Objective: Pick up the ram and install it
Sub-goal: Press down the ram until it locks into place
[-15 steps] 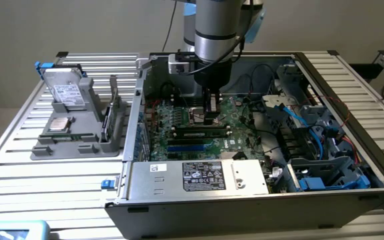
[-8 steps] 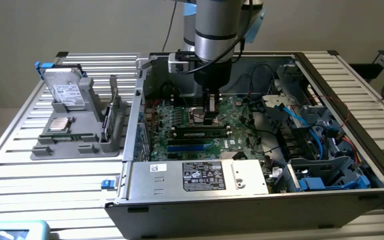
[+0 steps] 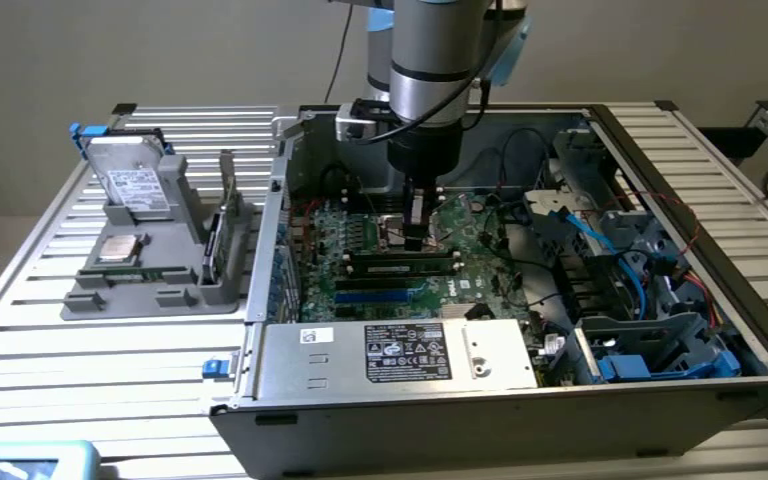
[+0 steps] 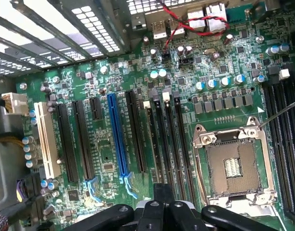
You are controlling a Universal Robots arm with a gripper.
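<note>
Exterior view: gripper [image 3: 418, 238] is reaching down into the open computer case [image 3: 518, 400], hovering above the motherboard [image 3: 458, 225]; whether it is gripping anything I cannot tell. A ram [image 3: 402, 267] stick is lying seated in a slot just below the fingertips.

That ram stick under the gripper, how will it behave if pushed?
The ram looks a thin flat board: probably stiff and light. Standing on its narrow edge below the gripper, it may tilt if pushed off-centre.
</note>
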